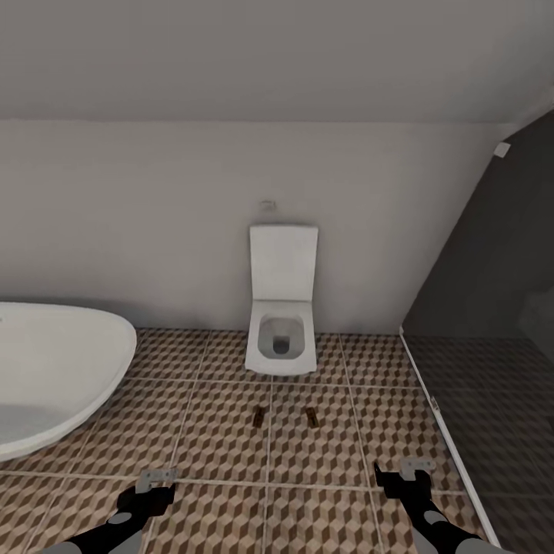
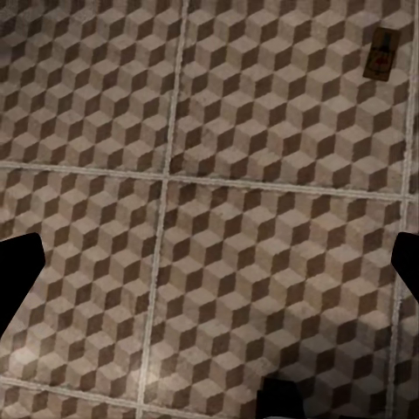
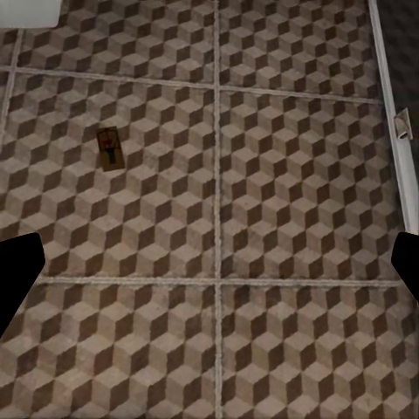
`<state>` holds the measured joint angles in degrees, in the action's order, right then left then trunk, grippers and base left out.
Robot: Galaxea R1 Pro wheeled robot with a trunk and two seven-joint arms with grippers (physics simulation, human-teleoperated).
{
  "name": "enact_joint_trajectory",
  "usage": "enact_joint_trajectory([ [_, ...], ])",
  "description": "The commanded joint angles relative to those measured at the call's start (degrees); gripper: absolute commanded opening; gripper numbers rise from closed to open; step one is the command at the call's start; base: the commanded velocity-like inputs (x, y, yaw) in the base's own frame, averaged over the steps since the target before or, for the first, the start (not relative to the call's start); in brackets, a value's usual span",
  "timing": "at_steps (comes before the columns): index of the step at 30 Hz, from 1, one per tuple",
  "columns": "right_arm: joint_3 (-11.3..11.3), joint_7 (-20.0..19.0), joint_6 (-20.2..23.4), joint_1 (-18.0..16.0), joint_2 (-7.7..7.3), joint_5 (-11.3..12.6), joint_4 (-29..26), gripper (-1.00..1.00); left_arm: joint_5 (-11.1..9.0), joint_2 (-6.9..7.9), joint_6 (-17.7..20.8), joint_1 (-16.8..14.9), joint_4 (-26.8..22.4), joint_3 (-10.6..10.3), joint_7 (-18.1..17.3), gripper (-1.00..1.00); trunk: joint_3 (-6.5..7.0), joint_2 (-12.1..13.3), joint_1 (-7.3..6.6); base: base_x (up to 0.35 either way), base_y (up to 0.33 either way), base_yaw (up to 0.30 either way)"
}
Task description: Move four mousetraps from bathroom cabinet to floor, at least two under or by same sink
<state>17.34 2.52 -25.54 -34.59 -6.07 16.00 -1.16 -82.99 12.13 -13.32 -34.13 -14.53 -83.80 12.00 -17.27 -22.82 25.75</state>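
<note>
brown mousetraps, one [image 1: 258, 416] beside another [image 1: 312, 416], lie on the bathroom floor [image 1: 215, 431] before the toilet [image 1: 282, 342], ahead of both empty, spread grippers: left gripper [image 1: 156, 480], right gripper [image 1: 408, 472]; long axes point away.

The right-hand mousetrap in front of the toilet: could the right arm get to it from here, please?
Probably yes: the mousetrap lies flat on open floor tiles ahead of the right gripper, whose jaws stand open, with nothing between them.
</note>
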Motion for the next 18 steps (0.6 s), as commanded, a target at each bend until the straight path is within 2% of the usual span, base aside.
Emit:
enact_joint_trajectory([
  [1, 0.5, 0.2, -0.1, 0.0, 0.0, 0.3, 0.0, 1.0, -0.3, 0.08, -0.2, -0.1, -0.2, -0.5, 0.5, 1.0, 0.0, -0.1, 0.03, 0.0, 0.0, 0.0],
  [18, 0.5, 0.2, -0.1, 0.0, 0.0, 0.3, 0.0, 1.0, -0.3, 0.0, -0.1, -0.1, -0.2, -0.5, 0.5, 1.0, 1.57, -0.1, 0.03, 0.0, 0.0, 0.0],
])
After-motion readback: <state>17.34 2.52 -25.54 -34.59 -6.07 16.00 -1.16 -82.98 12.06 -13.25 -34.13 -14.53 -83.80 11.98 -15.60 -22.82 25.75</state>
